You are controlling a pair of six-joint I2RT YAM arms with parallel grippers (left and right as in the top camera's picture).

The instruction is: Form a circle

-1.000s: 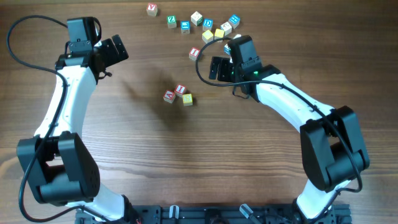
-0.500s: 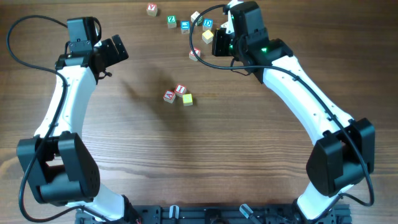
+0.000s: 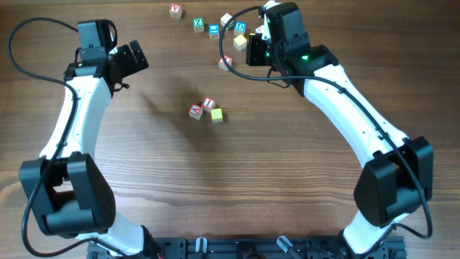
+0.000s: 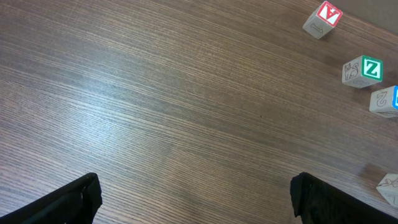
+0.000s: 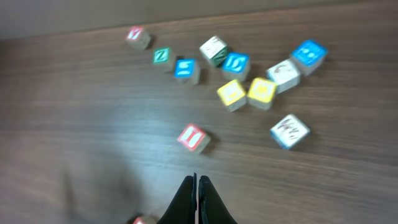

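No circle is in view. Three small letter cubes sit close together mid-table: two red-faced ones (image 3: 195, 111) (image 3: 208, 103) and a yellow one (image 3: 216, 114). My right gripper (image 3: 249, 55) (image 5: 196, 185) hovers over the far side of the table, shut with nothing between its fingers. Just ahead of its tips, apart from them, lies a red-lettered cube (image 5: 193, 137) (image 3: 225, 62). Two yellow cubes (image 5: 231, 93) (image 5: 261, 91) sit farther on. My left gripper (image 3: 135, 59) (image 4: 196, 208) stands open over bare wood at the far left.
Loose letter cubes are scattered along the far edge: a red one (image 3: 175, 10) (image 4: 323, 18), a green Z (image 3: 198, 24) (image 4: 364, 70), blue ones (image 3: 214, 29) (image 5: 236, 62) (image 5: 309, 53) and white-faced ones (image 5: 284, 73) (image 5: 289, 130). A black cable (image 3: 231, 29) loops by the right wrist.
My right arm has swung toward the far edge, over the loose cubes, and its jaws have shut on nothing. The left arm and the three middle cubes have not moved.
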